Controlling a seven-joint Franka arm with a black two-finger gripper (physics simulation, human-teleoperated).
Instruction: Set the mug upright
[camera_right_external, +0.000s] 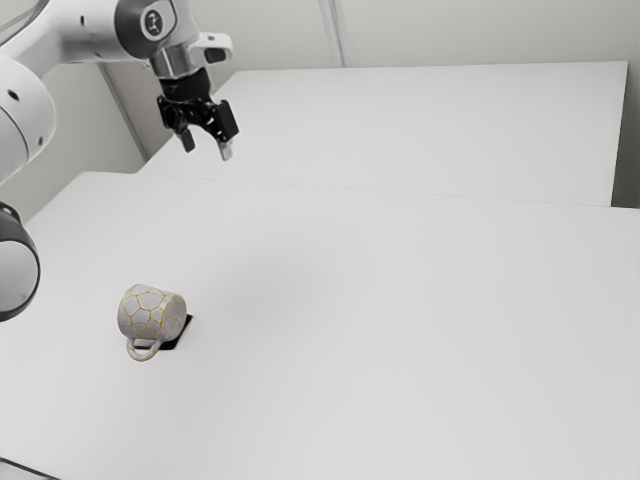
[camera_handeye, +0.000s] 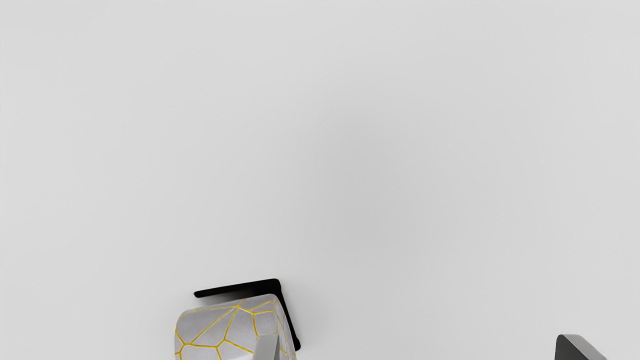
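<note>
Mug (camera_right_external: 150, 312), grey gold-veined cylindrical ceramic, on its side toward white bench (camera_right_external: 400, 320)'s exterior-view-left edge, well below my wide-spread black two-finger gripper (camera_right_external: 207, 149), offset toward one finger (camera_handeye: 267, 348).

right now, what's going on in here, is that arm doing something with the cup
Nothing is being held at this moment. The robot arm's gripper is open and hangs in the air above the white table, clear of the mug. The mug, pale with yellow lines, lies on its side, with a flat black piece showing along its edge. The job is to set the mug upright, and that is not yet done.
</note>
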